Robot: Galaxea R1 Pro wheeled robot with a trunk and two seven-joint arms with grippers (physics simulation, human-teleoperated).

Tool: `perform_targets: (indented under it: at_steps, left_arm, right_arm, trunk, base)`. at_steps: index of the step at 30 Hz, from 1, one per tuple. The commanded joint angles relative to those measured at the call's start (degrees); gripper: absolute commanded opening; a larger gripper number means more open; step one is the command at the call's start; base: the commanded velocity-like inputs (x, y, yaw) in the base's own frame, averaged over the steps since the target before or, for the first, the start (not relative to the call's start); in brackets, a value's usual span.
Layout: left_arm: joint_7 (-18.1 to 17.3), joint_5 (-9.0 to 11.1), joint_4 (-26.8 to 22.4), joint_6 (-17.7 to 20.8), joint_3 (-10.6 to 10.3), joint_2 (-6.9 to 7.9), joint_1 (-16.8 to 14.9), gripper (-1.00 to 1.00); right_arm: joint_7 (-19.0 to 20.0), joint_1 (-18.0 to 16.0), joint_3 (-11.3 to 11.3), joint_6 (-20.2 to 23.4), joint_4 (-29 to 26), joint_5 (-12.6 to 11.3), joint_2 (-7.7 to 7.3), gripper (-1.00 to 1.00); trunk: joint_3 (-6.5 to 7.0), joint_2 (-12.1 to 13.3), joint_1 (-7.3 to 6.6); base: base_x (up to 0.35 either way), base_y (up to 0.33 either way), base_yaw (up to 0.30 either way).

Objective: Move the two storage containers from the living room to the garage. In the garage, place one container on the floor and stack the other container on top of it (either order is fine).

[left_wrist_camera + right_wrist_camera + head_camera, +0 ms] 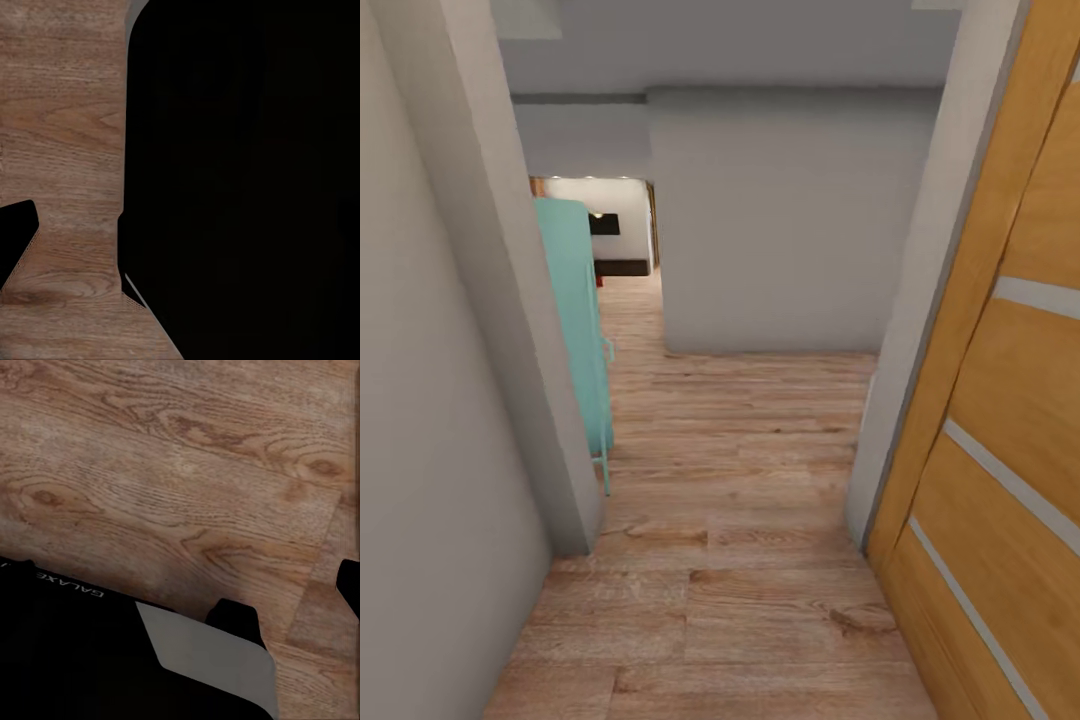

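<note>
The two storage containers are out of view, and so are the garage and its concrete floor. I am in a narrow passage on light wood planks (730, 560). At the corridor's far end a lit room (605, 235) with a dark wall screen and a dark low bench looks like the living room. My left gripper (79, 251) hangs open over the planks, one finger (16, 236) showing dark at the edge. Nothing lies between the two dark fingertips (236, 619) of my right gripper (292, 600), which is open above the planks.
A grey wall corner (510, 330) stands close on the left, with a teal piece of furniture (575, 310) behind it. On the right stands a wooden plank door (1000, 420) beside a grey jamb (920, 330). A grey wall (790, 220) blocks straight ahead; the corridor runs on at its left.
</note>
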Motion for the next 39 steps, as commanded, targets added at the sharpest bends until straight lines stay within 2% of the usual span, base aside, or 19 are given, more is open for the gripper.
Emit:
perform_targets:
  at_steps: [1,3,6,10,14,18,21,28,39]
  left_arm:
    - [0.0,0.5,0.0,0.0,0.0,0.0,0.0,1.0]
    - [0.0,0.5,0.0,0.0,0.0,0.0,0.0,1.0]
    - [0.0,0.5,0.0,0.0,0.0,0.0,0.0,1.0]
    - [0.0,0.5,0.0,0.0,0.0,0.0,0.0,1.0]
    - [0.0,0.5,0.0,0.0,0.0,0.0,0.0,1.0]
    - [0.0,0.5,0.0,0.1,0.0,0.0,0.0,1.0]
    - [0.0,0.5,0.0,0.1,0.0,0.0,0.0,1.0]
    - [0.0,0.5,0.0,0.1,0.0,0.0,0.0,1.0]
    - [0.0,0.5,0.0,0.1,-0.1,0.0,0.0,1.0]
  right_arm:
    - [0.1,-0.1,0.5,0.0,0.1,-0.6,0.0,1.0]
    - [0.1,0.4,0.4,-0.5,0.1,-0.6,-0.52,1.0]
    - [0.1,2.0,0.4,-3.1,0.1,-0.6,-2.12,1.0]
    - [0.1,4.7,0.4,-5.7,0.1,-0.6,-3.36,1.0]
    - [1.0,6.6,0.3,-6.5,0.1,-0.7,-4.43,1.0]
    - [1.9,7.1,0.3,-6.6,0.1,-2.9,-4.68,1.0]
    - [2.0,7.1,0.3,-6.6,0.1,-3.5,-4.7,1.0]
    - [2.0,8.7,0.3,-6.7,0.1,-3.8,-4.73,1.0]
    - [2.0,9.0,0.3,-6.7,0.1,-3.8,-5.1,1.0]
  trunk:
    - [-0.05,0.0,0.03]
    - [-0.05,0.0,0.03]
    - [-0.05,0.0,0.03]
    - [-0.05,0.0,0.03]
    - [-0.05,0.0,0.03]
    - [-0.05,0.0,0.03]
    - [-0.05,0.0,0.03]
    - [-0.05,0.0,0.03]
    - [-0.05,0.0,0.03]
  base:
    - [0.322,0.0,0.003]
    - [0.322,0.0,0.002]
    - [0.322,0.0,0.001]
    - [0.322,0.0,0.0]
    - [0.322,0.0,0.0]
    - [0.322,0.0,0.0]
    - [0.322,0.0,0.0]
    - [0.322,0.0,0.0]
    - [0.322,0.0,0.0]
